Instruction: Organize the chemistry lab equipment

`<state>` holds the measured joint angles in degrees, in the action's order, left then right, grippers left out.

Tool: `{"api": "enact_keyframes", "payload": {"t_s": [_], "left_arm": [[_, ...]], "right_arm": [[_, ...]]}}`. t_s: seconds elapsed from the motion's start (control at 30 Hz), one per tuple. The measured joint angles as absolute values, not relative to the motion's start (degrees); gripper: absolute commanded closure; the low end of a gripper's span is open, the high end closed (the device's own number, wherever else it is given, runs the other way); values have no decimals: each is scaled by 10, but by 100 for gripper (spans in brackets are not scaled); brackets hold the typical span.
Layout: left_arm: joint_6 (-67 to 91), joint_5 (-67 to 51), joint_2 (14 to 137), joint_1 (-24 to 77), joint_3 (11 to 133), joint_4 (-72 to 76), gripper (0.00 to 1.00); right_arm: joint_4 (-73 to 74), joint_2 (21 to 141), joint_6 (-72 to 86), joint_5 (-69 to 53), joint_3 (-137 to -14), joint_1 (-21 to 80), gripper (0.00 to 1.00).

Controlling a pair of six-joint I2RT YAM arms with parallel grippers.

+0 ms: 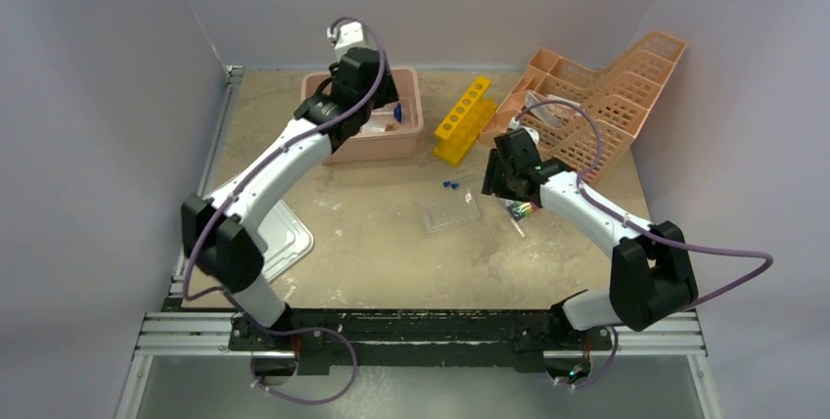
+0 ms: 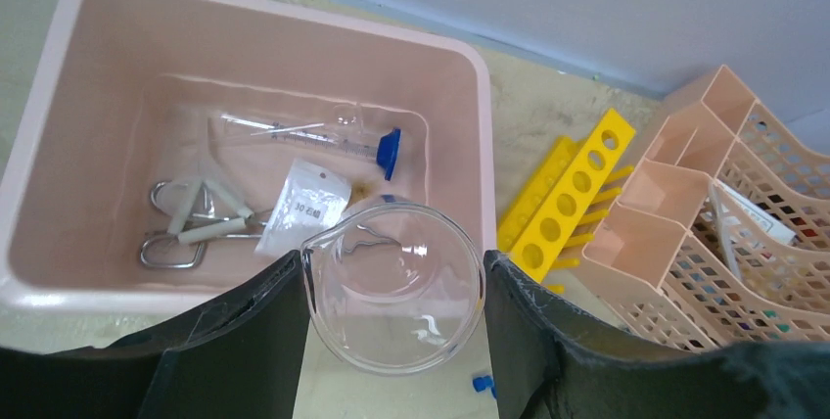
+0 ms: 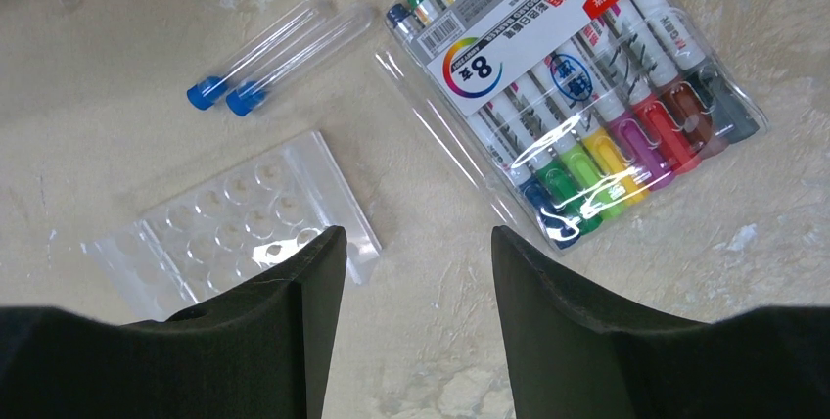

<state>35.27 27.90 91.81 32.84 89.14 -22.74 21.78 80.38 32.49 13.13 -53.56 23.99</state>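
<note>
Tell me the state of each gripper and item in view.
left gripper, jaws shut on beaker
beaker, empty, held over pink bin
right gripper, jaws open, holding nothing
tubes, blue caps on, lying flat
well plate, lying flat, wells empty
marker pack, lying flat, pens capped

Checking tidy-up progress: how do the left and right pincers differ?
The left pincer is shut on a glass beaker; the right pincer is open and empty. The left hangs over the pink tub's near rim; the right over the table, between well plate and marker pack. Only the right points roughly down.
</note>
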Motion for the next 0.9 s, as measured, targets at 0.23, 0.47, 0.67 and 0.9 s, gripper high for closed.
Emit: {"api": "enact_keyframes", "payload": {"t_s": [0.23,0.47,0.67,0.9], "left_arm": [[306,201,1077,301,1023,-255,65],[288,131,1165,280,1044,-300,67],[278,57,1190,264,1046,-323,68],[272,-2,1213,246,1046,-323,69]], "right_arm": [[218,835,317,148,-569,239,41],[218,856,308,163,-596,231,41],[218,868,306,170,-600,225,41],[218,880,304,170,-603,222,41]]}}
